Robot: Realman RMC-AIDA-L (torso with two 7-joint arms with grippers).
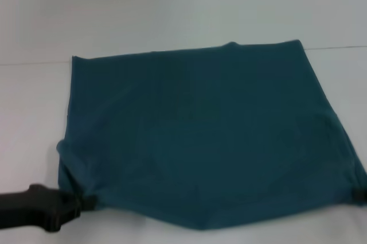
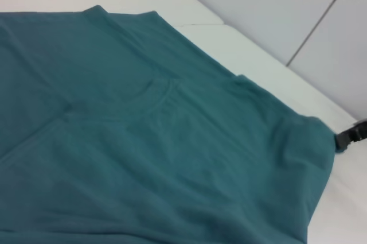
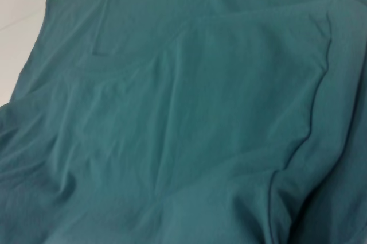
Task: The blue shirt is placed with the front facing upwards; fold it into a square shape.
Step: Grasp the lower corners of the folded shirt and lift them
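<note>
The blue shirt [image 1: 200,135] lies on the white table as a wide, roughly rectangular teal-blue shape, its near edge sagging toward me in the middle. My left gripper [image 1: 87,202] is at the near left corner, shut on the bunched fabric there. At the near right corner only a dark tip of my right gripper [image 1: 359,196] shows at the picture's edge. The left wrist view shows the right gripper [image 2: 344,136] pinching that near corner of the shirt [image 2: 143,140]. Rumpled shirt cloth [image 3: 172,112] with a folded layer fills the right wrist view.
The white table [image 1: 172,8] stretches bare behind and to both sides of the shirt. A thin seam [image 1: 34,62] in its surface runs across it level with the shirt's far edge.
</note>
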